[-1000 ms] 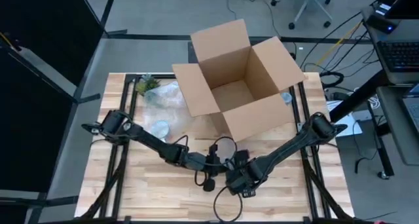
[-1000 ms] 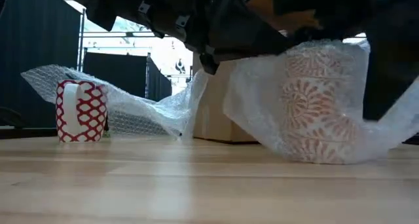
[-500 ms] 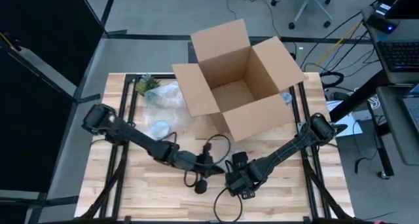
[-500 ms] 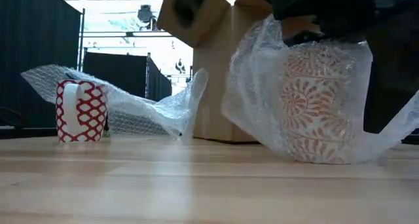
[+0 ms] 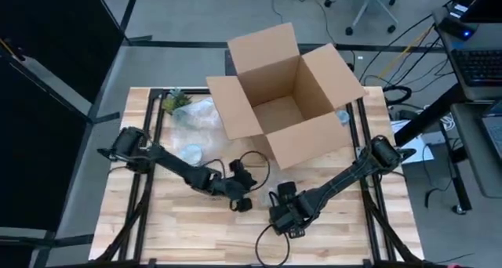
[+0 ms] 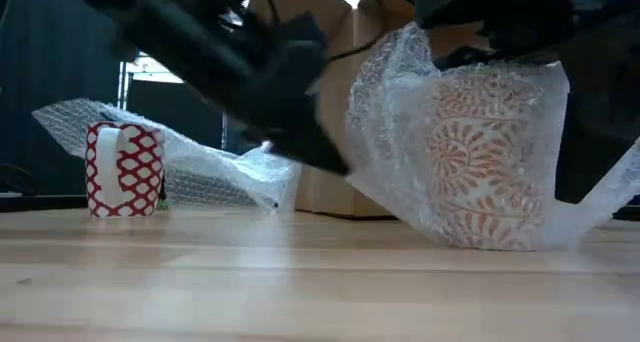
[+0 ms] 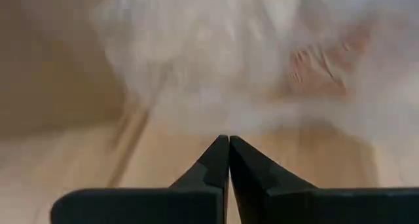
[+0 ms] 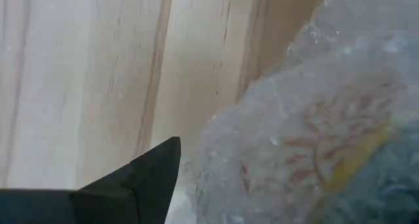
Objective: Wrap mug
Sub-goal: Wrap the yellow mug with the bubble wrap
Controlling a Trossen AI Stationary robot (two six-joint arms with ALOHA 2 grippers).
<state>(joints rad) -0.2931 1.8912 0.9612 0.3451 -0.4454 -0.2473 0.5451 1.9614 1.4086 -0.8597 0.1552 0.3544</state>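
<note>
A mug with an orange swirl pattern (image 6: 485, 162) stands on the table, swathed in clear bubble wrap (image 6: 385, 132) whose left loose end stands up against the mug's side. My right gripper (image 5: 281, 208) sits on top of it, coming from above, and hides it in the high view. My left gripper (image 7: 228, 140) is shut and empty. It hovers low just left of the mug (image 5: 245, 202), pointing at the wrap with bare wood between. My right gripper is on the wrapped mug from above, at its top. One finger (image 8: 154, 165) stands outside the wrapped wall (image 8: 216, 152). The wrap hides the other finger, so the kind of hold does not show. The mug stands upright with its base on the table.
An open cardboard box (image 5: 282, 95) stands at the far middle. A red-and-white mug (image 6: 123, 169) stands far left beside a loose bubble wrap sheet (image 5: 196, 115). A small plant (image 5: 176, 101) is at the far left corner. Bare wood lies along the near edge.
My left gripper has drawn away from the mug toward the near edge, then swung back to the mug's left side, moving fast. The wrap's left flap, earlier spread low beside the mug, now stands higher against its side. The mug stays where it was.
</note>
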